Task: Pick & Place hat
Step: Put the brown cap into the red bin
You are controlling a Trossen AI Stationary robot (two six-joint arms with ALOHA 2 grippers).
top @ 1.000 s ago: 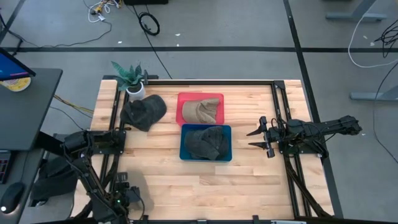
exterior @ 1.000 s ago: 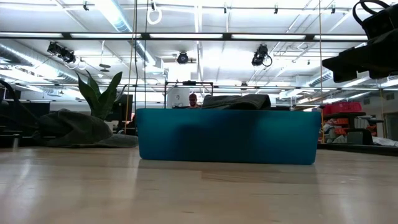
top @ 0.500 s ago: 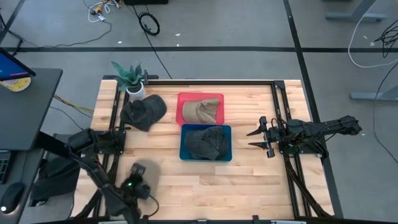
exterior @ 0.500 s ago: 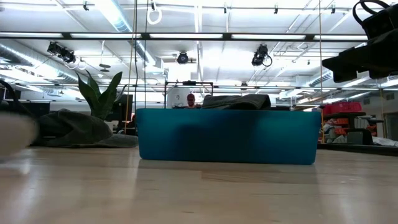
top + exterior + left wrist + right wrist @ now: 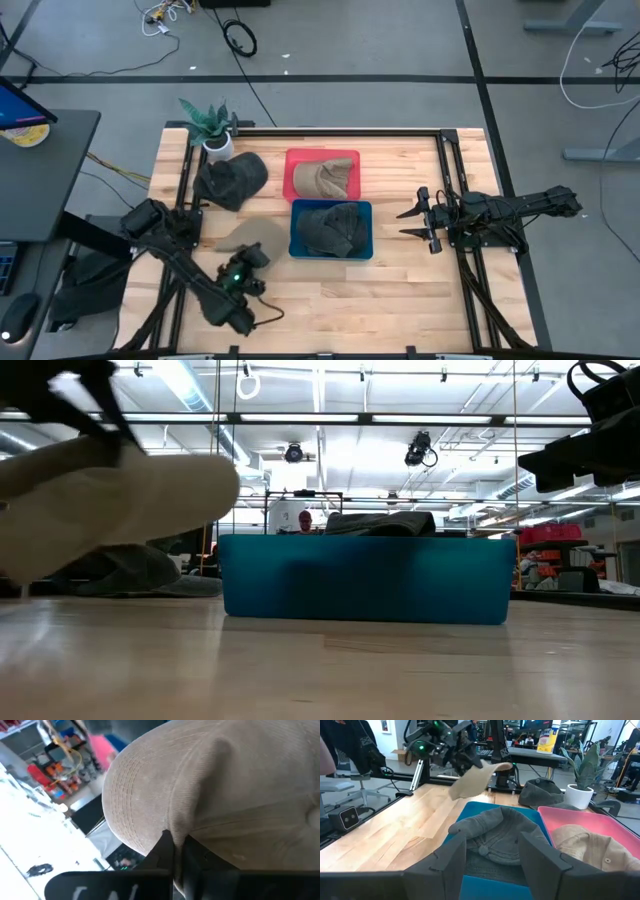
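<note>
The left fingers (image 5: 243, 268) have just closed on a tan hat (image 5: 249, 237), which a second ago was still on the worktop (image 5: 400, 290); you now see it lifted clear of the wood. In the left wrist view, the fingers (image 5: 172, 851) pinch the hat's edge, with the brim spreading out beyond their tips. The low view shows the tan hat (image 5: 110, 500) hanging above the surface, near the blue bin (image 5: 365, 578).

The blue bin (image 5: 331, 229) already holds a dark hat (image 5: 328, 228), and the red bin (image 5: 322, 175) beyond it holds a tan one (image 5: 327, 179). Another dark hat (image 5: 231, 179) lies loose beside the plant (image 5: 211, 124).

The right fingers (image 5: 420, 221) have not moved: they stand open and empty, well apart from the bins on the far side.

The pick looks complete; judging by colour, the red bin is the likely destination, though that is inference only.
</note>
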